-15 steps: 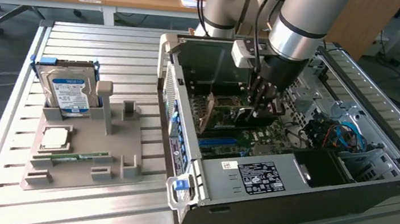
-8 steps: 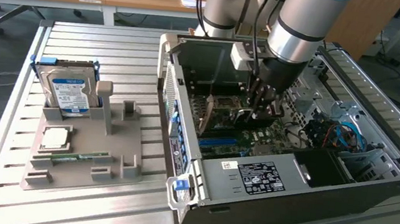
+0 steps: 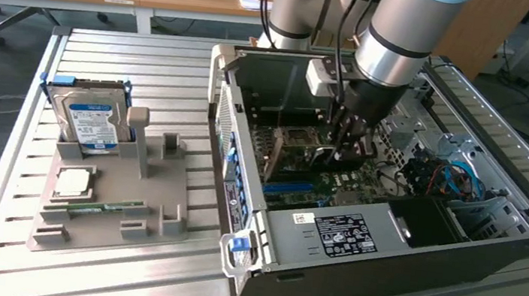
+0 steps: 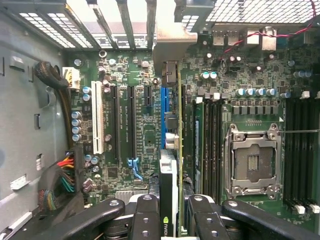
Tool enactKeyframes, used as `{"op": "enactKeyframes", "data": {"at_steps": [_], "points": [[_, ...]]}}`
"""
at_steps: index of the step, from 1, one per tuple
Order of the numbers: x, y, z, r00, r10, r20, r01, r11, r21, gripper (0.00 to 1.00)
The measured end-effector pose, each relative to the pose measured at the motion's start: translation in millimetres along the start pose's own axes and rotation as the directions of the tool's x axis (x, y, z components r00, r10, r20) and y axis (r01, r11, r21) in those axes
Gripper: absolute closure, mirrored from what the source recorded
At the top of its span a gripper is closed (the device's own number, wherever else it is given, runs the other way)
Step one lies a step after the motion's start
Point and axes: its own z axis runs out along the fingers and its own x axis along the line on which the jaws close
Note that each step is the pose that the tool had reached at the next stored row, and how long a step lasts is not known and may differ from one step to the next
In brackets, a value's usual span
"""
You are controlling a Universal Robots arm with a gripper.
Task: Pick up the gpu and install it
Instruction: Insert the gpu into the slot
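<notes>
My gripper reaches down into the open computer case, over the motherboard. It is shut on the gpu, which I see edge-on in the wrist view: thin green board, black cooler with a green logo between my fingers, silver bracket at the case's rear slots. The card runs along the blue expansion slot. I cannot tell whether it touches the slot. In the exterior view the gpu stands upright beside the fingers.
A grey fixture tray at the exterior view's left holds a hard drive, a processor chip and a memory stick. Inside the case are a power supply, an open processor socket, memory slots and cable bundles.
</notes>
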Motion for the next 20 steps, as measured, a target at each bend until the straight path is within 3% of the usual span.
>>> {"op": "enactKeyframes", "data": {"at_steps": [16, 20], "points": [[2.7, 3.3, 0.3, 1.0000, 0.000, 0.0000, 0.000, 1.0000, 0.0000, 0.73], [3.0, 7.5, 0.3, 1.0000, 0.000, -0.0001, 0.000, 1.0000, 0.0000, 0.73]]}}
